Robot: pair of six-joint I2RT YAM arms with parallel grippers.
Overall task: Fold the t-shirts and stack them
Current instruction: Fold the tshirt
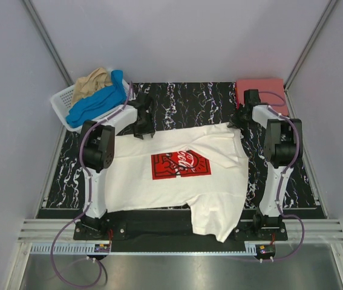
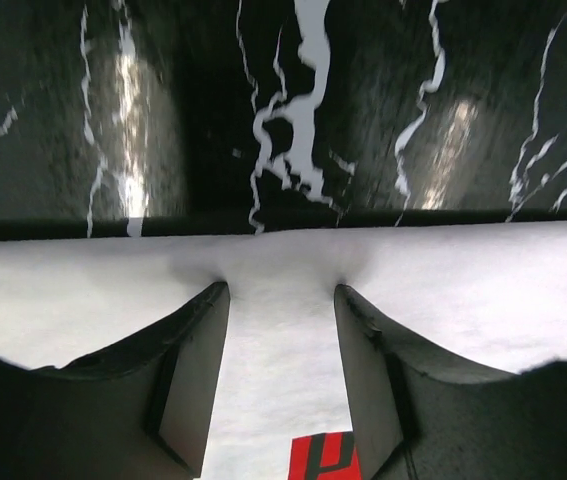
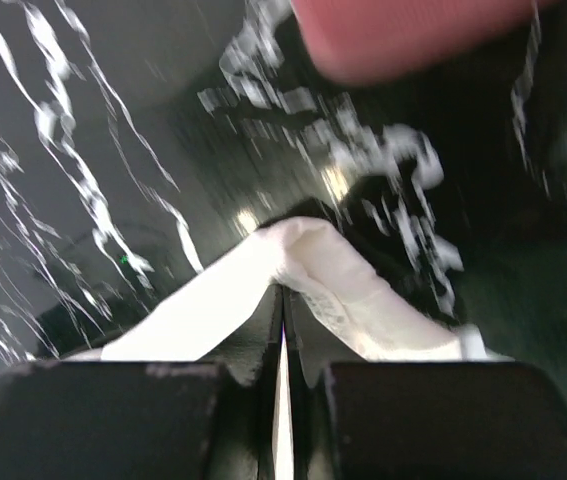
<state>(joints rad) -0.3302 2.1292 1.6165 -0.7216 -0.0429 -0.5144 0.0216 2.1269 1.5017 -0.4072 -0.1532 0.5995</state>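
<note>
A white t-shirt (image 1: 177, 181) with a red chest print (image 1: 181, 164) lies spread on the black marbled mat. My left gripper (image 1: 144, 130) stands open over the shirt's far left edge. Its fingertips rest on the white cloth (image 2: 283, 400), with cloth lying between them and the print's corner (image 2: 321, 458) just behind. My right gripper (image 1: 238, 121) is shut on the shirt's far right corner; a pinched fold of white cloth (image 3: 313, 265) rises around the closed fingers (image 3: 285, 292). A folded red t-shirt (image 1: 262, 92) lies at the back right, and shows blurred (image 3: 403, 30) in the right wrist view.
A white lattice basket (image 1: 62, 103) at the back left holds a blue t-shirt (image 1: 98, 101) and a tan one (image 1: 91, 81). The black marbled mat (image 1: 189, 103) shows bare beyond the shirt. Grey walls close in on three sides. A metal rail runs along the near edge (image 1: 177, 241).
</note>
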